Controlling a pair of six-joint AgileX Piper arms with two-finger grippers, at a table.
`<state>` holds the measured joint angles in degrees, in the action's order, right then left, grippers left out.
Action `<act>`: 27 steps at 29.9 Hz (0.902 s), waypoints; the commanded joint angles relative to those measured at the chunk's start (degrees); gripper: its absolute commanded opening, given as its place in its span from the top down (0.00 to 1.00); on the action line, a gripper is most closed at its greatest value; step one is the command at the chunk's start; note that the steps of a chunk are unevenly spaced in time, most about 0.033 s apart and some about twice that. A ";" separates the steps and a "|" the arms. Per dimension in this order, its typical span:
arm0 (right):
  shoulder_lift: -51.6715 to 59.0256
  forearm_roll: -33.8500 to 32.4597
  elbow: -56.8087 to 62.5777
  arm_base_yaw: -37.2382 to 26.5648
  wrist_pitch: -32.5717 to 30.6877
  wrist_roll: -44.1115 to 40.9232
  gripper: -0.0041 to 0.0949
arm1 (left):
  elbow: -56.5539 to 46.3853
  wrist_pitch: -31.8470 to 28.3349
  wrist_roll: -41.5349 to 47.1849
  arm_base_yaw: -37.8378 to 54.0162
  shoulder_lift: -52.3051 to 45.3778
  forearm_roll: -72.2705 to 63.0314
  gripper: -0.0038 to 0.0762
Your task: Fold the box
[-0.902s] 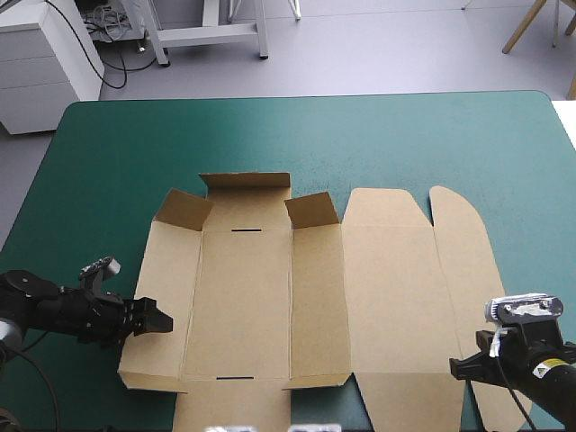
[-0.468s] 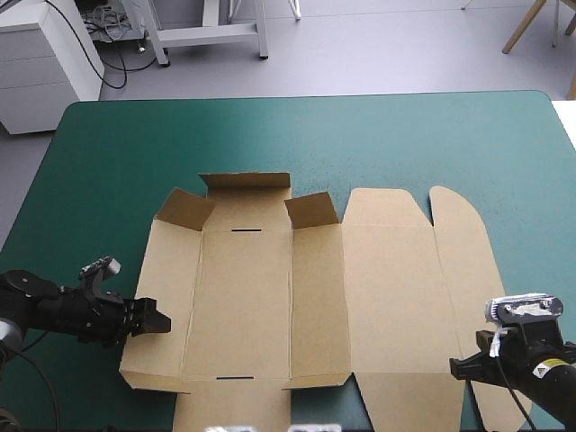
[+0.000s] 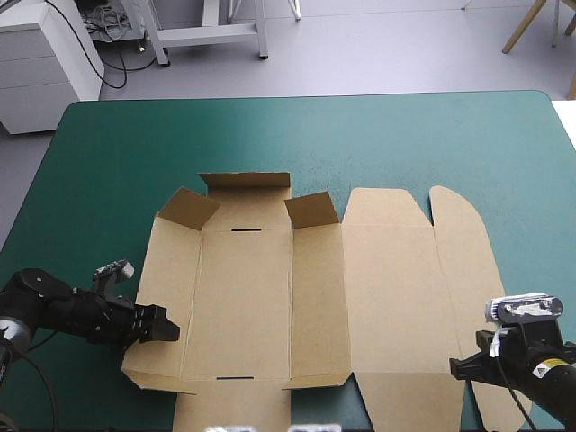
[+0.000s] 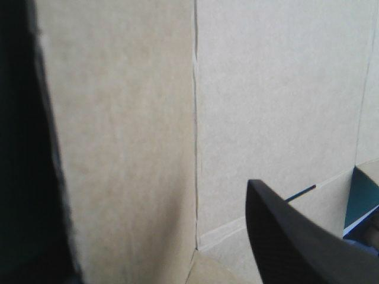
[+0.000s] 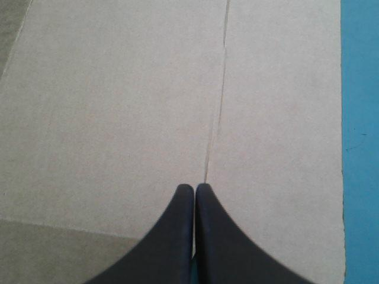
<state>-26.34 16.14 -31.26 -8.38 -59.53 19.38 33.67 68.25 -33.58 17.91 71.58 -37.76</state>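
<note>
The box lies spread, teal-green cover bare at 12 o'clock; left gripper gapes at its 9 o'clock edge, right gripper pinched together.

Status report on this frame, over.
Left gripper open at box left edge. Right gripper shut over its right panel. Box mostly flat, far flaps up. Nothing blocking.

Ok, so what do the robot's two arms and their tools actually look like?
The left tool and right tool each have two broad black fingers, curved like fins and tapering to a tip. Both arms are black; the right arm carries a small yellow label.
</note>
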 commanded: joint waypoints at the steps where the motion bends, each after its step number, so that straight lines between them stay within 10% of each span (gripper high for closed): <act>1: -0.33 0.81 -1.42 0.20 2.83 0.17 0.97 | 0.96 3.03 0.73 -1.81 -1.01 -0.63 0.48; 8: -0.33 0.81 -1.42 0.20 2.83 0.17 0.97 | 0.96 1.81 0.73 -1.81 -1.01 -3.35 0.57; 14: -0.33 0.81 -1.42 0.20 2.83 0.17 0.97 | 0.96 3.03 -0.04 -1.81 -1.01 -2.31 0.96; 27: -0.33 0.81 -1.42 0.20 2.83 0.17 0.97 | 6.66 0.90 0.17 -1.81 -1.01 -1.55 0.96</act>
<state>-26.34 16.14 -31.26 -8.38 -59.53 19.38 36.09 68.89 -33.54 16.40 71.58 -36.87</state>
